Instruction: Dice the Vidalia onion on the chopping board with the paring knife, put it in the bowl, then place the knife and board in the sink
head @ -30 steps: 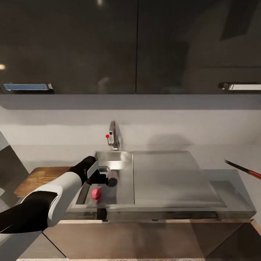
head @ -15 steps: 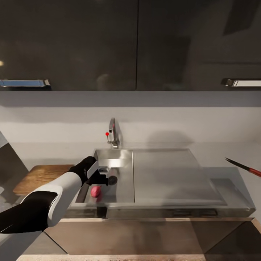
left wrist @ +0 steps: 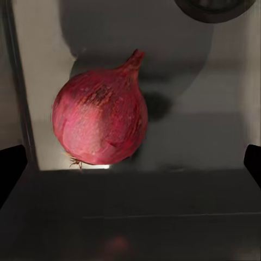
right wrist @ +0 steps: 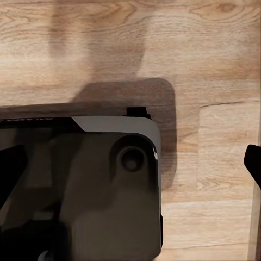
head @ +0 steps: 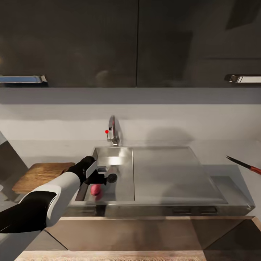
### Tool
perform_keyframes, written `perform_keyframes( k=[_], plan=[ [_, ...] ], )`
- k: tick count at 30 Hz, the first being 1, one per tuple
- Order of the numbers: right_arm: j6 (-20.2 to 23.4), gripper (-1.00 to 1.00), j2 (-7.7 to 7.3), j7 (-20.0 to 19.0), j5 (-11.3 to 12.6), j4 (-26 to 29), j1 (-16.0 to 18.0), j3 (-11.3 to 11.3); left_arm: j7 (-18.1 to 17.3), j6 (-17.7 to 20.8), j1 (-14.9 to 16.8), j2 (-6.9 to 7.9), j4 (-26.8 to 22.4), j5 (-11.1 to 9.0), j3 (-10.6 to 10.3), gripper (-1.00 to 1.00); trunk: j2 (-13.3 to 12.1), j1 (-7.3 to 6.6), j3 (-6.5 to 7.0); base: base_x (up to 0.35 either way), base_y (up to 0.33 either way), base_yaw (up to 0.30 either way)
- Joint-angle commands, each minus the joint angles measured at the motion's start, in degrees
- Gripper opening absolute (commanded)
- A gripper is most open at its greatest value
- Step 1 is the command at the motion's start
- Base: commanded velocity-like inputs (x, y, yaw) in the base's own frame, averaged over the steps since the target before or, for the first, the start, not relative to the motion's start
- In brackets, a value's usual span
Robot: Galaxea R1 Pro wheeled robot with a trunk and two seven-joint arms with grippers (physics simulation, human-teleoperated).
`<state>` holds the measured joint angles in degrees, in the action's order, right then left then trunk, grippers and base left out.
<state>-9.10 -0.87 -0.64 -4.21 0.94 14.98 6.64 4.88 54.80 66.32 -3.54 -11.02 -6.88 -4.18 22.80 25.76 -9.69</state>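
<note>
Head view: the left gripper (head: 98, 180) hangs over the sink (head: 123, 159) basin, just above the onion (head: 96, 189), which lies on the basin floor at 7 o'clock from the drain (head: 112, 178). Board (head: 40, 174) sits at 9 o'clock from the basin; knife (head: 243, 165) at 3 o'clock on the countertop (head: 224, 154). Left wrist view: the onion (left wrist: 100, 117) lies between wide-spread fingertips (left wrist: 12, 166), untouched. Right wrist view: a dark fingertip (right wrist: 253, 160) over wooden floor (right wrist: 206, 60) and the robot's base (right wrist: 81, 185); whether the right pincer is wide or narrow I cannot tell.
</note>
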Motion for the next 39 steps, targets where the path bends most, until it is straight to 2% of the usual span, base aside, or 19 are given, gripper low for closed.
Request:
perform_keyframes(
  k=[1,13,39],
  plan=[
    [-0.22,1.0,-0.01,-0.07,-0.44,-0.07,0.05,0.48,0.45,0.22,0.04,0.11,-0.08,-0.71,-0.39,1.0,0.12,0.03,-0.21,0.0,0.0,0.0],
    [-0.22,1.0,-0.01,-0.07,-0.42,-0.07,0.05,0.48,0.47,0.22,0.04,1.21,-0.28,-0.68,-0.39,1.0,0.12,0.03,-1.31,0.0,0.0,0.0],
    [-0.22,1.0,-0.01,-0.07,-0.44,-0.07,0.05,0.46,0.4,0.22,0.04,1.23,-0.4,-0.65,-0.57,1.0,0.12,0.03,-3.69,0.001,0.0,0.0]
  ],
)
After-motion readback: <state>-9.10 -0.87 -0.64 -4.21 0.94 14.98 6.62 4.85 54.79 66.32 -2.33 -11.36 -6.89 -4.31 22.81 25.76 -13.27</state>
